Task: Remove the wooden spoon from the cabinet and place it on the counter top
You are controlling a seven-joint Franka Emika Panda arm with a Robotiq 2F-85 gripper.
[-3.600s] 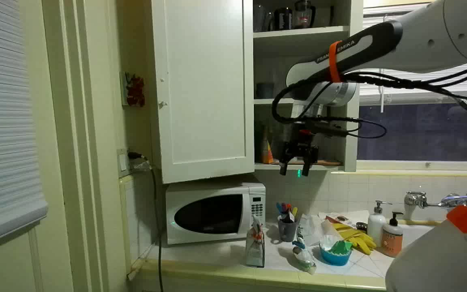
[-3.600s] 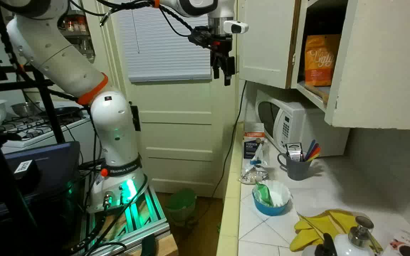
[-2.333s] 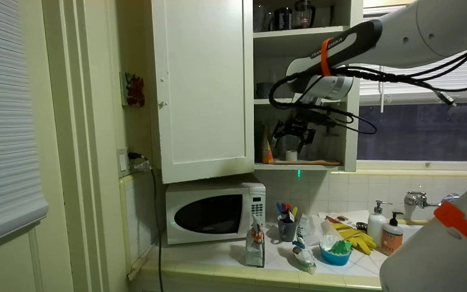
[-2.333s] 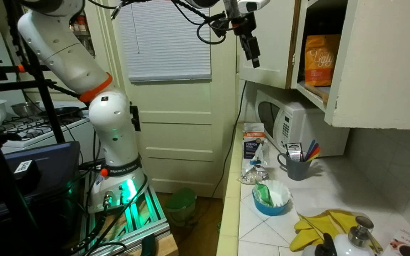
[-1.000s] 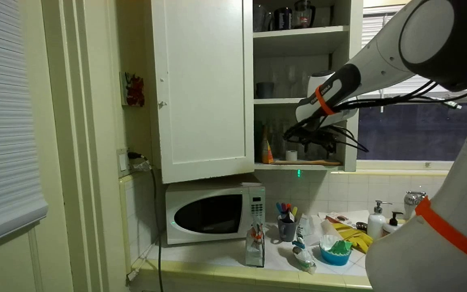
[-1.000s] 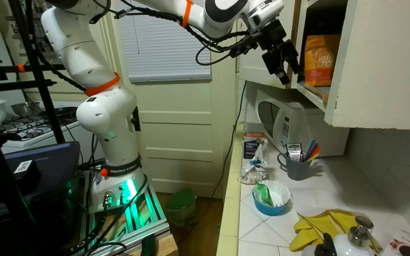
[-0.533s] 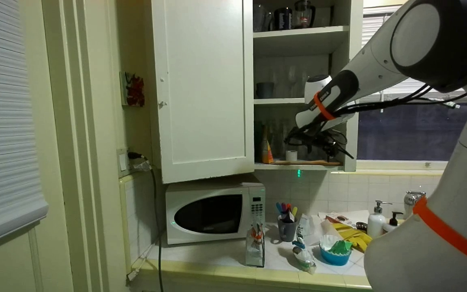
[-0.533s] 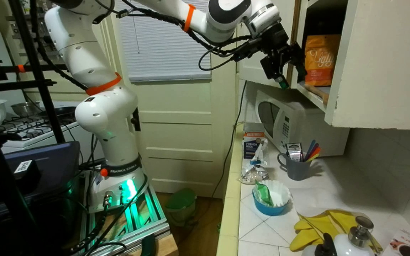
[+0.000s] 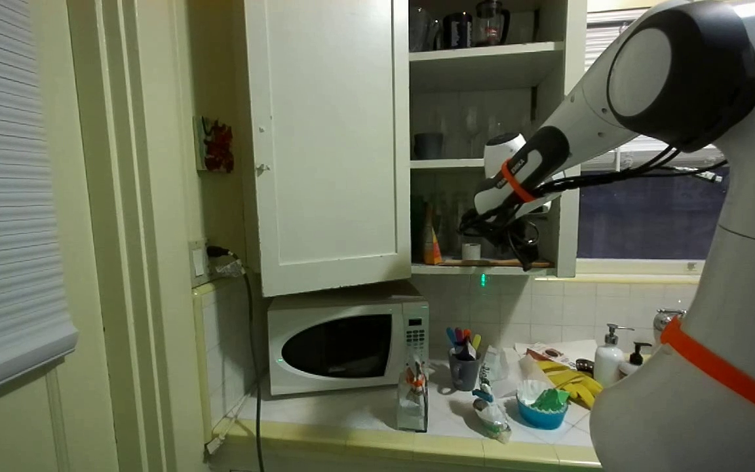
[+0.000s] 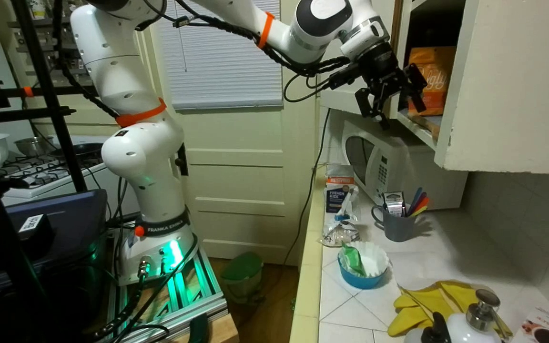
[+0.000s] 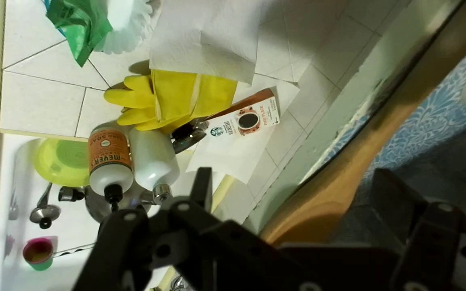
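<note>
Black two-fingered claw (image 11: 293, 188): spread, we see
Long light-tan wooden spoon (image 11: 362, 149): inside the tall white cabinet (image 9: 377, 144), wide end between the tips in our wrist view

The tan wooden spoon (image 11: 372, 131) lies in the open cabinet (image 9: 338, 144) along its front edge, above the counter top (image 9: 345, 413).

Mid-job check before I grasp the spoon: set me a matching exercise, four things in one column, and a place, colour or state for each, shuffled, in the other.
1. wooden spoon
2. gripper
3. gloves
4. mug

A. black and open
B. grey, holding colourful sticks
C. lying inside the cabinet
D. yellow, on the counter top

Pairs: 1-C; 2-A; 3-D; 4-B
</note>
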